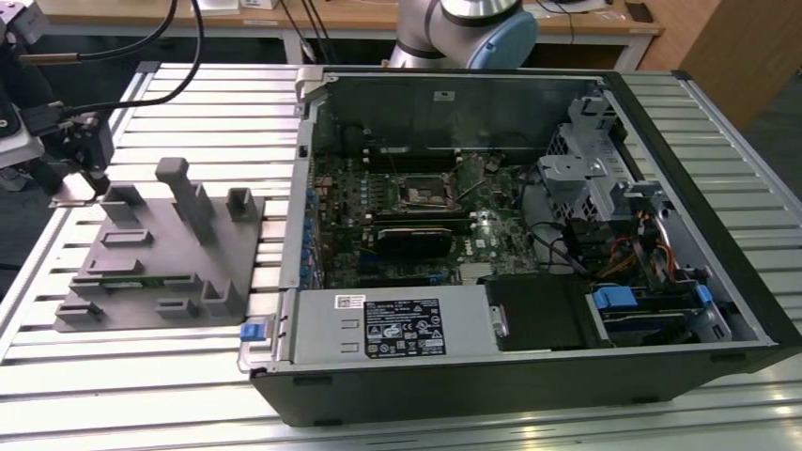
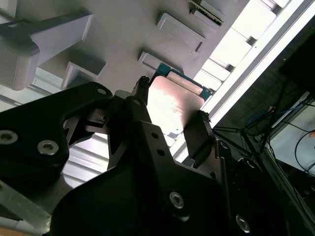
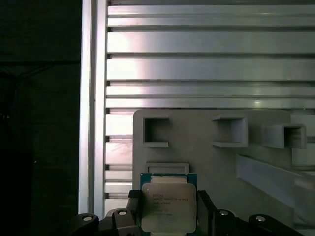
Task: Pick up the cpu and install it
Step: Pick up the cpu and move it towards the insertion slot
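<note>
The cpu sits clamped between my jaws, its pale metal top facing the first wrist view and its green edge showing along one side. In the second wrist view the cpu catches a bright glare, with one of my dark fingers pressed against each opposite edge. So my gripper is closed on the chip and grasping it by the sides.

Directly behind the chip lies the grey tray, with a shallow rectangular recess just beside the held chip and several raised block-shaped holders further along. The chip does not rest on the tray but hangs clear above it.

In the exterior view my gripper is at the tray's far corner on the exterior view's left, over the edge of the grey tray. A long green memory stick lies in a slot nearer the tray's front.

The tray rests on a slatted metal table. Just beside it, toward the exterior view's right, an open computer case lies on its side. Inside it is the motherboard, and the square socket frame is well apart from the chip I hold.
</note>
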Robot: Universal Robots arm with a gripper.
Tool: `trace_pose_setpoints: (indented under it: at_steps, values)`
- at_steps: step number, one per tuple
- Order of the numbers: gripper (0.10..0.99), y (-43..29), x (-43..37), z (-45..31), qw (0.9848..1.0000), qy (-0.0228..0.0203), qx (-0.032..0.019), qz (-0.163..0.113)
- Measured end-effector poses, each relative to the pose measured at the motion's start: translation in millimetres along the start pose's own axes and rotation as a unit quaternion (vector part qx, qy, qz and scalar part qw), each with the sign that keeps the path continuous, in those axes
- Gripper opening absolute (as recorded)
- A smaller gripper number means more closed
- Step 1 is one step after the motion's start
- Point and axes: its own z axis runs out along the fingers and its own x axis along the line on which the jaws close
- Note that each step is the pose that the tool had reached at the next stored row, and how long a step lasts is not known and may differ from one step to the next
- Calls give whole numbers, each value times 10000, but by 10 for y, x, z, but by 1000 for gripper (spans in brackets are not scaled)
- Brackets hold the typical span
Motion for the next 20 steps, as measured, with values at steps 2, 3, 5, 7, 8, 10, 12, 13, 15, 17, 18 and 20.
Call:
trace_pose_setpoints:
  at_steps: [2, 3, 5, 7, 8, 10, 12, 13, 15, 17, 18, 20]
  values:
    - [541, 3, 0, -17, 10000, 0, 0, 0]
    - [541, 4, 1, -25, 10000, 1, 0, 0]
    - [541, 8, 1, -42, 10000, 0, 0, 0]
    - [541, 11, 1, -58, 10000, 0, 0, 0]
    - [541, 13, 1, -65, 10000, 0, 0, 0]
    - [541, 15, 1, -79, 10000, 0, 0, 0]
    - [541, 18, 2, -93, 10000, 0, 0, 0]
    - [541, 19, 2, -99, 10000, 0, 0, 0]
    - [541, 21, 2, -112, 10000, 0, 0, 0]
    - [541, 23, 2, -125, 10000, 1, 0, 0]
    - [541, 24, 2, -131, 10000, 0, 0, 0]
    - [541, 26, 3, -145, 10000, 0, 0, 0]
